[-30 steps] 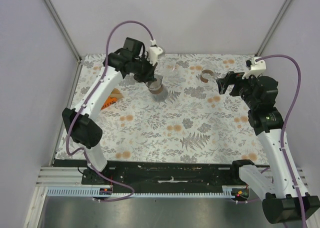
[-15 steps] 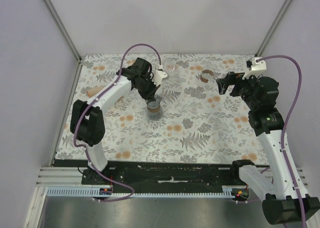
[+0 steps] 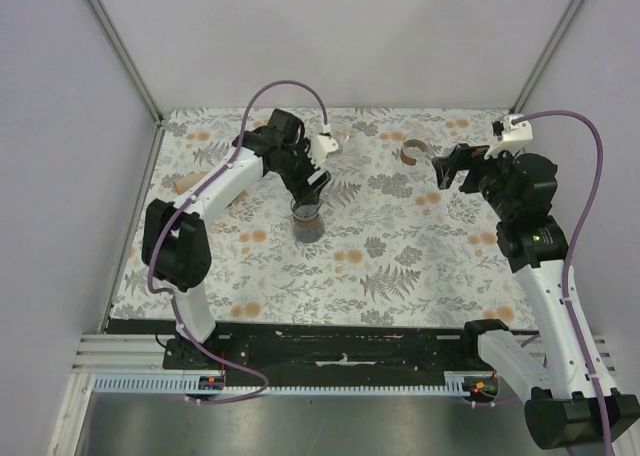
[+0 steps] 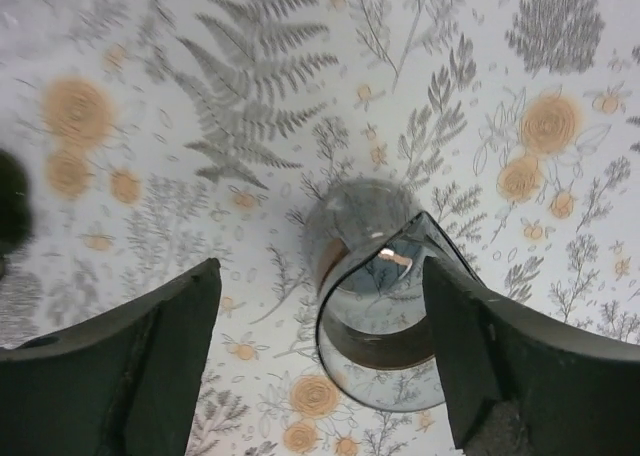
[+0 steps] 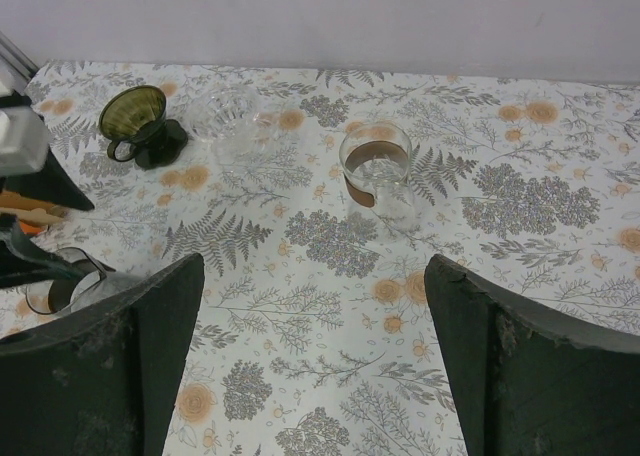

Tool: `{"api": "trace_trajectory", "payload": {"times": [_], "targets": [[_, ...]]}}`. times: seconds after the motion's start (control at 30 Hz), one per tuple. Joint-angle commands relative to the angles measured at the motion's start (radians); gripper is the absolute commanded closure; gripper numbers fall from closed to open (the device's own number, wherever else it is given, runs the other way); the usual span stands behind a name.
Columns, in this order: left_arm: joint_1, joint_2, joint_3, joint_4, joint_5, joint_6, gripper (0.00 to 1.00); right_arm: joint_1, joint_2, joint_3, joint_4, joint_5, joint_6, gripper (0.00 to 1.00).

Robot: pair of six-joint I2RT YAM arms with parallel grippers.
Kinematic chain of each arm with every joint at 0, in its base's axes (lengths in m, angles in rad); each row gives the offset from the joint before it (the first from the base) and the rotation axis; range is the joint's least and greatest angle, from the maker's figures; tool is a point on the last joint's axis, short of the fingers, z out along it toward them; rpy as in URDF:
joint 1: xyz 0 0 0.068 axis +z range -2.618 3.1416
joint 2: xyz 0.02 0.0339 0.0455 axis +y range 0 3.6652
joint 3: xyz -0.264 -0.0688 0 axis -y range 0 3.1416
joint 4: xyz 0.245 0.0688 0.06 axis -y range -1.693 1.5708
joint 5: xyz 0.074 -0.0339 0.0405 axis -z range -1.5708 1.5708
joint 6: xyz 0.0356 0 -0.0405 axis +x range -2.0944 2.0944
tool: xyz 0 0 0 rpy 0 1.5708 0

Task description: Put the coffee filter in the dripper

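Tabletop (image 3: 400,266), carafe (image 4: 365,276) partly behind left pincer (image 4: 322,276)

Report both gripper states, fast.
Left gripper: open, one finger on either side of the glass carafe.
Right gripper: open, holding nothing.

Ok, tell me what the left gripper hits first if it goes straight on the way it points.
Probably the glass carafe, which sits just ahead of the left gripper, between its open fingers; depth is unclear.
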Motion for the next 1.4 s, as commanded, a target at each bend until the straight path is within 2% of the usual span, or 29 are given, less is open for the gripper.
{"api": "trace_trajectory", "payload": {"times": [0.0, 0.07, 0.17, 0.27, 0.33, 0.53, 0.6, 0.73, 0.8, 0.87, 0.93, 1.03, 1.07, 1.17, 1.37], "targets": [[0.024, -0.025, 0.224, 0.003, 0.031, -0.073, 0.11, 0.006, -0.007, 0.022, 0.024, -0.011, -0.001, 0.02], [0.070, -0.003, 0.302, 0.024, 0.011, -0.173, 0.10, 0.004, -0.010, 0.022, 0.024, -0.011, -0.003, 0.02], [0.162, 0.072, 0.410, 0.081, -0.110, -0.374, 0.10, 0.004, -0.013, 0.014, 0.023, -0.004, -0.006, 0.02], [0.259, 0.199, 0.508, 0.101, -0.210, -0.535, 0.10, 0.004, -0.006, 0.014, 0.023, 0.001, -0.009, 0.02], [0.308, 0.274, 0.569, 0.099, -0.214, -0.613, 0.10, 0.004, 0.000, 0.014, 0.023, 0.001, -0.010, 0.02], [0.337, 0.451, 0.698, 0.101, -0.302, -0.601, 0.09, 0.004, 0.002, 0.005, 0.021, 0.021, -0.024, 0.02], [0.337, 0.494, 0.730, 0.099, -0.290, -0.611, 0.09, 0.004, 0.006, 0.005, 0.023, 0.024, -0.024, 0.02], [0.334, 0.563, 0.773, 0.105, -0.293, -0.631, 0.14, 0.004, 0.023, 0.009, 0.023, 0.024, -0.026, 0.02], [0.331, 0.592, 0.775, 0.107, -0.311, -0.628, 0.20, 0.004, 0.028, 0.009, 0.021, 0.027, -0.027, 0.02], [0.328, 0.616, 0.772, 0.102, -0.336, -0.634, 0.33, 0.004, 0.031, 0.012, 0.021, 0.027, -0.029, 0.02], [0.328, 0.624, 0.769, 0.087, -0.322, -0.643, 0.53, 0.004, 0.036, 0.022, 0.021, 0.028, -0.029, 0.02], [0.330, 0.603, 0.763, 0.082, -0.297, -0.651, 0.91, 0.004, 0.042, 0.031, 0.018, 0.027, -0.029, 0.02], [0.330, 0.592, 0.764, 0.078, -0.297, -0.651, 0.98, 0.004, 0.043, 0.035, 0.015, 0.025, -0.029, 0.02], [0.347, 0.529, 0.767, 0.076, -0.288, -0.651, 0.98, 0.003, 0.045, 0.042, 0.008, 0.024, -0.027, 0.02], [0.371, 0.335, 0.755, 0.001, -0.153, -0.594, 0.98, 0.003, 0.025, 0.035, 0.006, 0.022, -0.027, 0.02]]}}
